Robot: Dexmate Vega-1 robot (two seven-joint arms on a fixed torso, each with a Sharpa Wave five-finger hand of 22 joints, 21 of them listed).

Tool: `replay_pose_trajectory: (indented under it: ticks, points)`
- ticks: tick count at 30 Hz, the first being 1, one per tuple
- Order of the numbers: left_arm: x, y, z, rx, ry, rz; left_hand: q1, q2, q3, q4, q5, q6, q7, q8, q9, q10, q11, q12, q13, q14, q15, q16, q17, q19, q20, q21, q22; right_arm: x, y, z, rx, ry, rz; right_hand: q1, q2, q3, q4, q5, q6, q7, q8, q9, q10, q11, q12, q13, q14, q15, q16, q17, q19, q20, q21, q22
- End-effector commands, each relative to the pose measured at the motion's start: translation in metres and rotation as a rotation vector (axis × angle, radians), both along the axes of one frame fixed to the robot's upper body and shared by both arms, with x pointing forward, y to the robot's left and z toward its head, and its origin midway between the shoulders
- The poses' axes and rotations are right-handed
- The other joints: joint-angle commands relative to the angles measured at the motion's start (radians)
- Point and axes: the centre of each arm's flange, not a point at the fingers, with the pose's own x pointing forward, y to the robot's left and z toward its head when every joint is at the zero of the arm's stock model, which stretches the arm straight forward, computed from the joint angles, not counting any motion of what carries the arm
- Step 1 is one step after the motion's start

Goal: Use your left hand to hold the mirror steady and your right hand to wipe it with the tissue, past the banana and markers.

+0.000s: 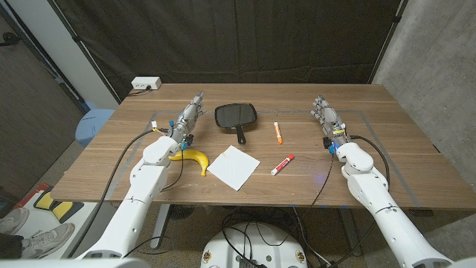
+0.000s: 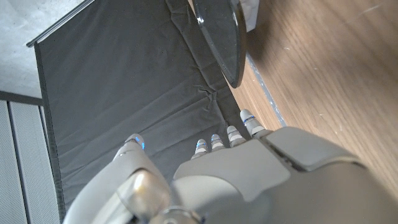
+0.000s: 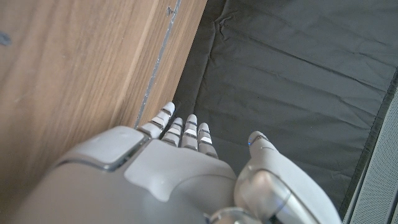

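A black hand mirror point(image 1: 236, 115) lies at the table's far middle, its handle pointing toward me; its head point(image 2: 221, 38) also shows in the left wrist view. A white tissue point(image 1: 233, 167) lies flat nearer me, with a yellow banana point(image 1: 193, 158) to its left. An orange marker point(image 1: 277, 132) and a red marker point(image 1: 282, 164) lie to its right. My left hand point(image 1: 191, 114) stands just left of the mirror, fingers straight and apart, holding nothing. My right hand point(image 1: 326, 117) stands at the far right, fingers straight, holding nothing.
A white power strip point(image 1: 146, 83) sits at the table's far left corner. A dark curtain point(image 1: 245, 37) hangs behind the table. Tape lines point(image 1: 372, 123) mark a rectangle on the wood. A blue chair point(image 1: 93, 123) stands off the left edge.
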Motion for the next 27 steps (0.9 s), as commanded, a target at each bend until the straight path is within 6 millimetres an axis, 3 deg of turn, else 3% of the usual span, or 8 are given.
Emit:
replay_pose_trajectory:
  ticks: [1,9,14,19,27]
  points:
    - [-0.025,0.004,0.0,0.095,-0.017,0.109,0.031,-0.007,-0.001,-0.017,-0.014,-0.02,0.008,0.013,0.006,0.023,-0.011,0.015,0.006,0.044,0.009,0.019,0.01,-0.012,0.014,-0.005,0.005,-0.015,0.003,-0.007,-0.003,-0.01,-0.008,0.012,-0.003,0.001,-0.008,-0.003,0.008,0.004,0.005,0.006,0.009,0.0,0.005,0.001,0.0,-0.001,-0.003,0.003,0.003,-0.025,-0.004,0.004]
    - [-0.048,0.006,-0.003,0.153,0.019,0.193,0.043,-0.024,-0.014,-0.025,-0.032,0.014,0.028,0.02,0.01,0.089,0.017,0.034,0.012,0.091,0.007,0.034,0.022,0.031,0.046,0.001,0.007,-0.028,0.003,-0.011,-0.007,-0.019,-0.018,0.016,-0.003,0.001,-0.012,-0.005,0.008,0.003,0.005,0.006,0.012,0.001,0.005,0.002,0.001,0.001,-0.003,0.003,0.004,-0.025,-0.005,0.004]
    - [-0.059,0.007,-0.004,0.19,0.061,0.216,0.046,-0.034,-0.022,-0.028,-0.04,0.017,0.045,0.019,0.012,0.094,0.024,0.032,0.015,0.109,0.01,0.039,0.027,0.064,0.041,0.008,0.008,-0.035,0.003,-0.013,-0.007,-0.024,-0.023,0.018,-0.003,0.001,-0.014,-0.006,0.009,0.002,0.005,0.006,0.013,-0.001,0.005,0.002,0.001,0.001,-0.003,0.003,0.005,-0.025,-0.006,0.004]
    - [-0.065,0.007,-0.006,0.203,0.1,0.213,0.049,-0.042,-0.032,-0.029,-0.049,0.035,0.066,0.022,0.014,0.125,0.052,0.039,0.018,0.151,0.012,0.052,0.032,0.111,0.046,0.018,0.008,-0.039,0.004,-0.015,-0.006,-0.028,-0.025,0.02,-0.003,0.001,-0.016,-0.006,0.01,0.003,0.005,0.006,0.013,-0.002,0.005,0.002,0.001,0.001,-0.003,0.004,0.005,-0.025,-0.007,0.004]
    - [-0.062,0.004,-0.004,0.218,0.177,0.137,0.055,-0.055,-0.048,-0.032,-0.059,0.08,0.102,0.032,0.016,0.185,0.071,0.053,0.02,0.207,0.017,0.065,0.035,0.179,0.05,0.031,0.007,-0.041,0.002,-0.016,-0.001,-0.031,-0.037,0.022,-0.002,0.001,-0.018,-0.008,0.009,0.002,0.004,0.006,0.013,-0.001,0.004,0.002,0.002,0.0,-0.003,0.004,0.006,-0.025,-0.008,0.005]
